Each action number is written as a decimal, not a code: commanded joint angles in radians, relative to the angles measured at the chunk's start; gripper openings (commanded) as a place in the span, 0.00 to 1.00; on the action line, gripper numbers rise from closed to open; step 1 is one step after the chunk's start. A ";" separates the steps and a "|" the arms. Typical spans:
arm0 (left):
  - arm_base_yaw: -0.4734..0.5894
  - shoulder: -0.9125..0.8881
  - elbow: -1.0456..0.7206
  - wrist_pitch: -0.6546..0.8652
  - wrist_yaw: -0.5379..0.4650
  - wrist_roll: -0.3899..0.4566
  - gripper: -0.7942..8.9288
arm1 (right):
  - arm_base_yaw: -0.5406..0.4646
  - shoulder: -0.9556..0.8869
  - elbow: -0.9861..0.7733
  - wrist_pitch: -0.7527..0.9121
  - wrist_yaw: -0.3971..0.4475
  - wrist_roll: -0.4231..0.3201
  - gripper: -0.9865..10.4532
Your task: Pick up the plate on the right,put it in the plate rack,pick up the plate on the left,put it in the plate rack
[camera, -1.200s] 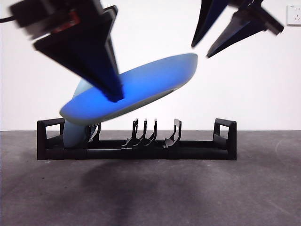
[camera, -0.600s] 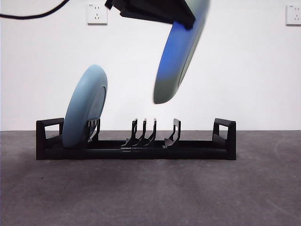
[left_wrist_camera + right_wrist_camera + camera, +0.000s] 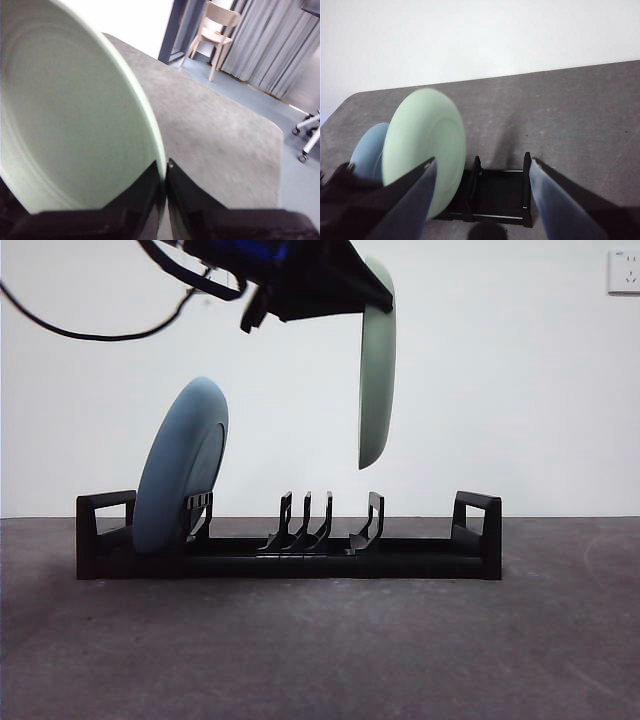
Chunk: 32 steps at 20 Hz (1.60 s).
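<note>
Halfway there: blue plate (image 3: 182, 468) already sits at the rack's (image 3: 290, 540) left end, while the left claw (image 3: 164, 172), pinched tight on the green plate (image 3: 377, 365), hangs it upright upper-middle above the prongs; right claw (image 3: 481, 167) wide open, empty.

The green plate (image 3: 377, 365) is partly hidden behind the left end effector (image 3: 165, 172) in the front view. The blue plate (image 3: 366, 152) is partly covered in the right wrist view.

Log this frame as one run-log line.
left pincer: shut on green plate, upright above plate rack | right pincer: open, empty | blue plate: racked
</note>
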 commanded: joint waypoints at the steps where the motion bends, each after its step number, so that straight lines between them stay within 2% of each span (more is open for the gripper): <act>1: 0.018 0.062 0.061 -0.007 0.002 -0.010 0.07 | 0.000 0.002 0.000 0.002 0.004 -0.005 0.36; 6: 0.035 0.118 0.098 -0.027 -0.039 -0.008 0.07 | 0.000 0.002 0.000 -0.013 0.006 -0.006 0.36; 13: 0.041 0.169 0.098 -0.059 -0.037 -0.004 0.07 | 0.000 0.004 0.000 -0.013 0.006 -0.014 0.36; 21: 0.041 0.172 0.098 -0.132 -0.065 0.035 0.08 | 0.000 0.004 0.000 -0.013 0.006 -0.020 0.36; 23: 0.041 0.172 0.098 -0.148 -0.064 0.034 0.12 | 0.000 0.004 0.000 -0.013 0.006 -0.020 0.36; 26: 0.039 0.172 0.098 -0.171 -0.064 0.034 0.25 | 0.000 0.004 0.000 -0.014 0.005 -0.020 0.36; 28: 0.037 0.172 0.098 -0.185 -0.064 0.034 0.31 | 0.000 0.004 0.000 -0.015 0.003 -0.020 0.36; 32: 0.032 0.166 0.098 -0.196 -0.046 0.033 0.32 | 0.000 0.004 0.000 -0.030 0.003 -0.025 0.36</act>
